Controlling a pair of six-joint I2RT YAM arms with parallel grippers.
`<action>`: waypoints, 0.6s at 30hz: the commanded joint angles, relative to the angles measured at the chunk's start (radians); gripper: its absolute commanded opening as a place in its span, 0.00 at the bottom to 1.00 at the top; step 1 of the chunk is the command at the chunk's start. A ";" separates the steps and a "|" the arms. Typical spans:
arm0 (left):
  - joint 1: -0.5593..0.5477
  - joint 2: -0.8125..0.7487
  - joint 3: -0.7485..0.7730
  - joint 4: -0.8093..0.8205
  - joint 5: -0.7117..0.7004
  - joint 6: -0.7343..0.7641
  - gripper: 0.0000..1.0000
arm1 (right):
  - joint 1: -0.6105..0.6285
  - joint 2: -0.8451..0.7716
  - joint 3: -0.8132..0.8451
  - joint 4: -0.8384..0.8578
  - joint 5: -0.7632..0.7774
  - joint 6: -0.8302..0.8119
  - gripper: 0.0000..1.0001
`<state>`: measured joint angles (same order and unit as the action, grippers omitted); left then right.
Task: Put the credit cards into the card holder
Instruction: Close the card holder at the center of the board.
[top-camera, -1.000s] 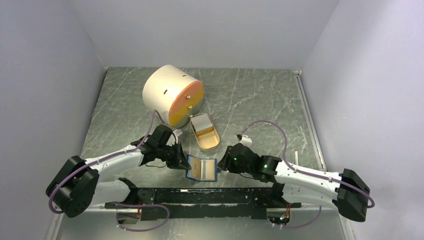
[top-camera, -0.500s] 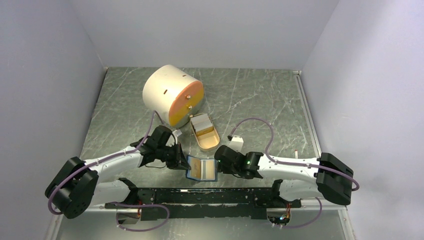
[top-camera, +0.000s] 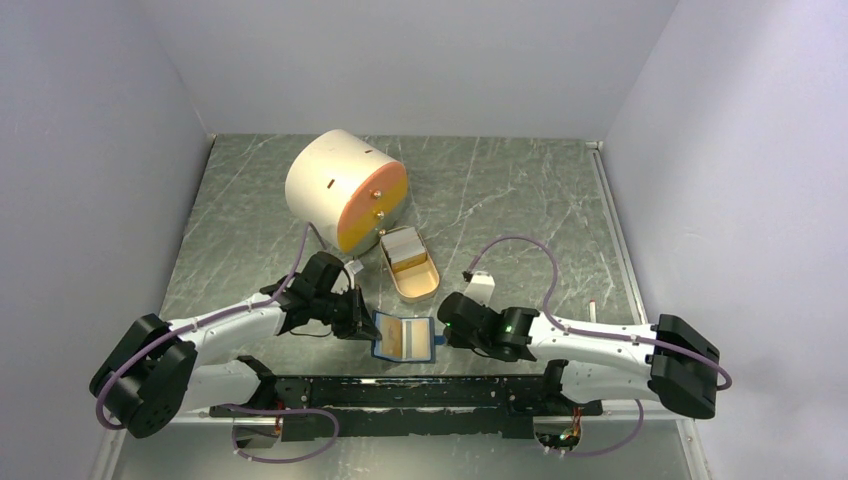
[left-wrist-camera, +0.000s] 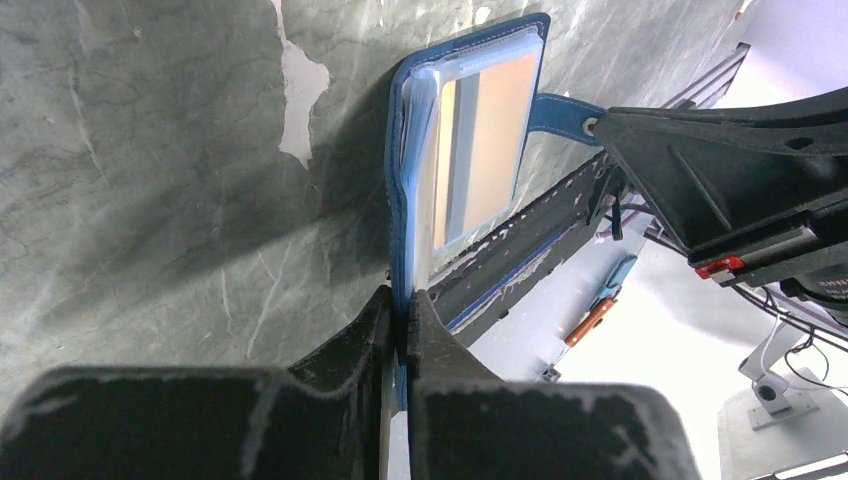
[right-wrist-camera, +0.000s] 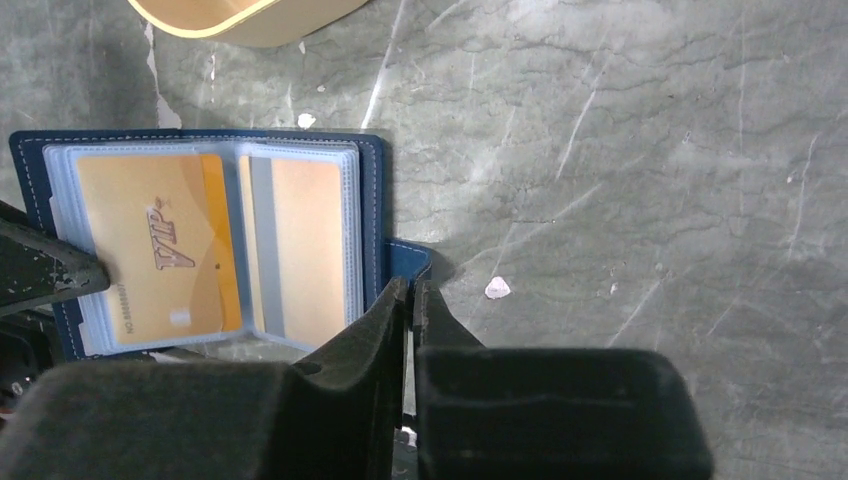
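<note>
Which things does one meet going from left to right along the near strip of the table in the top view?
left gripper → card holder → right gripper

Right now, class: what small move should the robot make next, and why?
Probably the left gripper lets go of the card holder's cover: the holder already lies open, the right gripper has closed on its tab, and the credit cards wait in the dish.

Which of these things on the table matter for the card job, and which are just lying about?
Part of the job:
- blue card holder, open
- stack of cards in the tan dish

Just lying about:
- the dish itself
- cream drum with orange face
</note>
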<state>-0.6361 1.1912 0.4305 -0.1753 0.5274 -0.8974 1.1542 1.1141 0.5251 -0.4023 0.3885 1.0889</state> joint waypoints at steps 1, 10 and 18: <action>0.007 -0.003 0.006 0.022 0.023 -0.005 0.09 | 0.005 -0.005 -0.015 0.024 0.011 -0.007 0.01; -0.009 -0.059 -0.004 0.165 0.140 -0.055 0.25 | 0.005 -0.067 -0.047 0.060 0.016 -0.016 0.00; -0.109 0.051 0.024 0.395 0.206 -0.115 0.30 | 0.004 -0.055 -0.061 0.112 -0.006 -0.019 0.00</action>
<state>-0.7025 1.1835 0.4309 0.0555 0.6655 -0.9695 1.1542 1.0550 0.4763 -0.3325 0.3759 1.0744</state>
